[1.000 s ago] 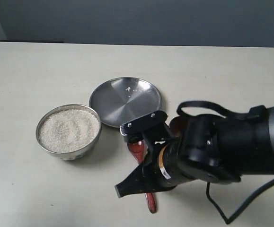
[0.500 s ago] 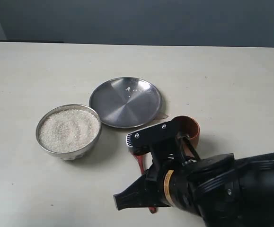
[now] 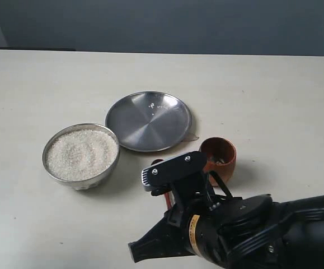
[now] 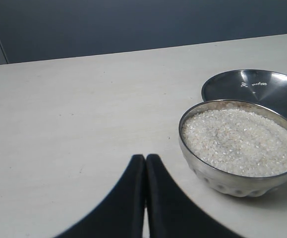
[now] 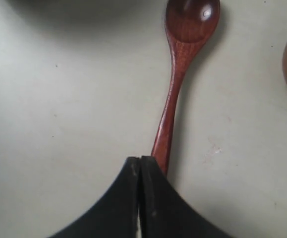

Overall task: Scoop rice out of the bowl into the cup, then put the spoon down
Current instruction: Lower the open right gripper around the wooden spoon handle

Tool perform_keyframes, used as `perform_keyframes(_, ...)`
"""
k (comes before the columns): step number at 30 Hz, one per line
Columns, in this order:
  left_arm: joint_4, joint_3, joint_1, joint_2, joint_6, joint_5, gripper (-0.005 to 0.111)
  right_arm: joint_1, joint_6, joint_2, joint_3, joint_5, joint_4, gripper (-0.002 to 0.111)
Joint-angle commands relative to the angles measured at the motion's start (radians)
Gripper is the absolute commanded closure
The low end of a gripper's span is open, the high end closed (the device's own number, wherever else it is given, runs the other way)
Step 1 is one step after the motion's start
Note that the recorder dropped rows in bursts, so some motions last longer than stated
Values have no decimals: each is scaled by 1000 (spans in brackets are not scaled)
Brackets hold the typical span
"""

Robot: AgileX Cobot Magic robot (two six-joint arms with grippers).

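Flat, shallow steel plate (image 3: 149,121) with a few pale specks near its far rim — on a pale table (image 3: 38,84) — dark wall behind.

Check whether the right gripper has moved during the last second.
Yes. In the exterior view the right gripper has drawn back toward the view's lower edge, away from the flat silver steel plate, uncovering the small reddish-brown wooden cup.
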Motion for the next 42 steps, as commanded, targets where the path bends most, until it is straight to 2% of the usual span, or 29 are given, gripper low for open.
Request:
perform_keyframes(1,0,5,-3,-5,-2,-9,106,2,1,-7,4,13,-10,105)
perform_keyframes(7,0,5,-3,-5,-2,-9,106,2,1,-7,4,10,-10,76)
perform_keyframes(9,0,5,-3,-5,-2,-9,106,2,1,-7,4,13,-10,71)
perform_keyframes(16,0,5,-3,-5,-2,-9,106,2,1,49,4,63,-10,71)
perform_keyframes(42,0,5,-3,-5,-2,-9,106,2,48,88,4,1,-61,71)
